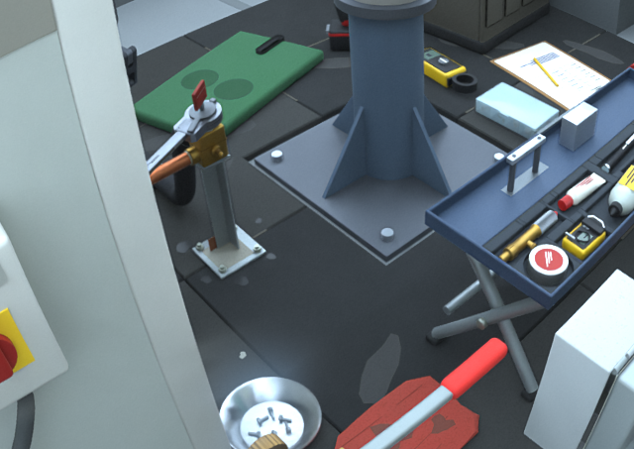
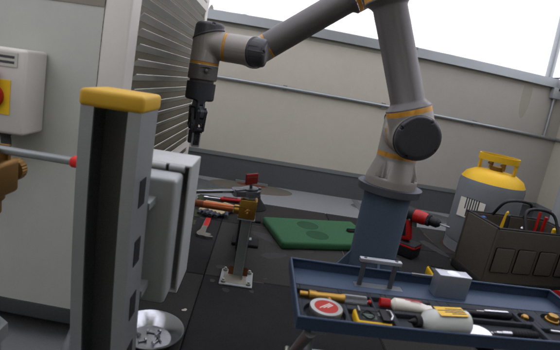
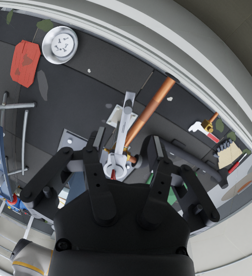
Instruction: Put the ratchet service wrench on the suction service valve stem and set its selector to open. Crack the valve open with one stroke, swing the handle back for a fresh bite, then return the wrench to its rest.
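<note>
The ratchet service wrench point(image 1: 190, 122) point(image 2: 241, 190) point(image 3: 119, 152) sits with its head on the brass suction service valve point(image 1: 209, 147) point(image 2: 248, 209), on top of a grey post. Its red selector tab point(image 1: 198, 95) point(image 2: 251, 178) stands upright on the head. Its handle points away toward the unit, beside the copper pipe point(image 3: 148, 110). My gripper point(image 2: 195, 137) point(image 3: 126, 144) hangs well above the wrench head. It is open and holds nothing. The empty wrench rest point(image 1: 525, 165) point(image 2: 379, 270) stands on the blue tray.
Behind the valve lies a green mat point(image 1: 230, 78). The arm's blue pedestal point(image 1: 386, 101) stands at centre. The blue tool tray point(image 1: 553, 198) on folding legs is to the right. The grey unit casing point(image 1: 82, 203) rises close on the left. A screw bowl point(image 1: 270, 416) and a red rag point(image 1: 409, 419) lie near.
</note>
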You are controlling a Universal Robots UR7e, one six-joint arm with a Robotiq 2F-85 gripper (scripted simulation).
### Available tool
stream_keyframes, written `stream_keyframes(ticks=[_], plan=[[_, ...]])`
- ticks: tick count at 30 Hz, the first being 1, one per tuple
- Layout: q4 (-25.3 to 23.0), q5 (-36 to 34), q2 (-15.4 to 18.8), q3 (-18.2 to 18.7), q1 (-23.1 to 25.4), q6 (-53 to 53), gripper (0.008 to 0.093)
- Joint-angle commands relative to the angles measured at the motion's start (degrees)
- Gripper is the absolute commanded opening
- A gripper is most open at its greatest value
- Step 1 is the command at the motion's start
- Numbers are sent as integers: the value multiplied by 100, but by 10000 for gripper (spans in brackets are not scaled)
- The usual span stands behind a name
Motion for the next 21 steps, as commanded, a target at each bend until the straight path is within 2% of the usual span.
stream_keyframes(ticks=[1,14,17,21], plan=[[-3,0,-4,-2,0,2,580],[-24,0,-46,61,-18,14,580],[-92,-1,-182,267,-78,-46,580],[-238,-1,-497,728,-227,-194,580]])
